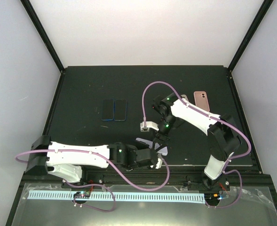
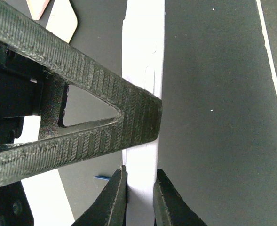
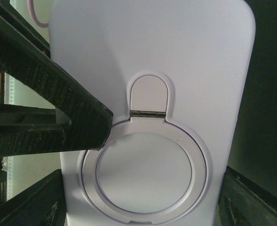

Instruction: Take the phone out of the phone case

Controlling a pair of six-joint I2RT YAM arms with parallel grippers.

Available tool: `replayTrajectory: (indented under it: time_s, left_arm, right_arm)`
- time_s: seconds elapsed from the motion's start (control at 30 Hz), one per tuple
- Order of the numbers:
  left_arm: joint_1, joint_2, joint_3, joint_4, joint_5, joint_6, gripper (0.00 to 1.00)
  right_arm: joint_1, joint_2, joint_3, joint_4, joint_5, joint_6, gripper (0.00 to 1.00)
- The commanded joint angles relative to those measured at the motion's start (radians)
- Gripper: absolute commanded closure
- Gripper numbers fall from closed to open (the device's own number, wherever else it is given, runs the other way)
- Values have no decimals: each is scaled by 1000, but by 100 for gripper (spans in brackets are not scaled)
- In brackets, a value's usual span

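Observation:
The pale lavender phone case (image 3: 176, 61) is held up between both arms, its back and round ring stand (image 3: 145, 176) facing the right wrist camera. My right gripper (image 3: 143, 207) is shut across the case's width, one jaw against each long side. My left gripper (image 2: 140, 197) is shut on the case's thin edge (image 2: 143, 70), which runs as a white strip up the left wrist view. A finger of the right gripper (image 2: 105, 108) crosses that strip. From above, the case (image 1: 145, 141) sits between the left gripper (image 1: 158, 160) and the right gripper (image 1: 161, 141). The phone is hidden.
Two dark slabs with blue edges (image 1: 114, 109) lie side by side on the black mat, left of centre. A pink phone (image 1: 201, 100) lies at the back right, beside the right arm. The mat's front edge (image 1: 199, 165) runs just behind the arm bases.

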Motion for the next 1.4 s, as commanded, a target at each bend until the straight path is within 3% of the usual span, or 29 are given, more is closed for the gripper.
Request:
replayTrajectory:
  time_s: [0.0,0.2,0.43,0.57,0.67,0.73,0.83,0.93,1.0,1.3,1.37]
  left_arm:
    - [8,-34,12,44,-97,-35,99]
    - [12,-191,-55,138,-32,-244,99]
    - [145,-453,-310,494,272,-473,98]
    - [262,-550,-420,679,458,-595,98]
    - [329,-602,-467,783,531,-715,98]
    - [359,-638,-509,873,580,-816,98]
    - [388,-688,-579,1041,650,-930,98]
    - [409,-716,-636,1172,728,-994,98]
    - [423,-720,-649,1198,758,-1014,98]
    - [438,-726,-672,1272,852,-1083,98]
    - [439,-718,-667,1270,863,-1085,98]
  right_arm:
    - [13,-46,26,-13,-55,2,37]
    - [13,-173,84,-3,19,64,1]
    - [-51,-297,239,71,105,209,0]
    - [-191,-428,169,278,0,345,0]
    - [-237,-501,98,340,-79,365,0]
    - [-239,-518,87,325,-120,338,7]
    - [-239,-534,65,367,-119,391,26]
    - [-239,-554,5,412,-154,412,28]
    - [-238,-556,-27,414,-223,403,30]
    - [-198,-553,-28,388,-372,381,66]
    - [-196,-557,-26,388,-388,386,67]
